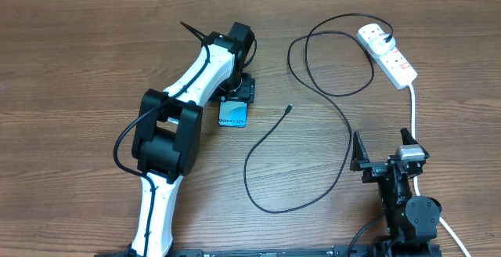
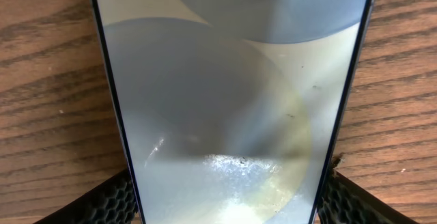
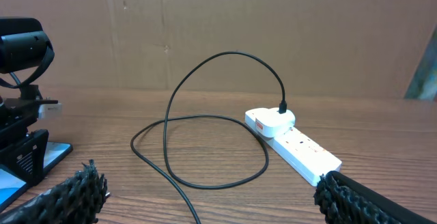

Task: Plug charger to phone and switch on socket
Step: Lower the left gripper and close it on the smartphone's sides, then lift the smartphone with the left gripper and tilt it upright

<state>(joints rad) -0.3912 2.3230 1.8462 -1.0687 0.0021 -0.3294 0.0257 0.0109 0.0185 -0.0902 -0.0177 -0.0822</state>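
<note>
The long thin black charger cable loops across the wooden tabletop's middle, guarding the white oblong power strip near the far right corner. The far left corner is open.

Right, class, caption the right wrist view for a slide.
White oblong power strip with white plug head and looping thin black cable on wooden table.

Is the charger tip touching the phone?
Apart. Overhead shows the charger tip lying beside the phone, with a clear strip of bare table between them.
</note>
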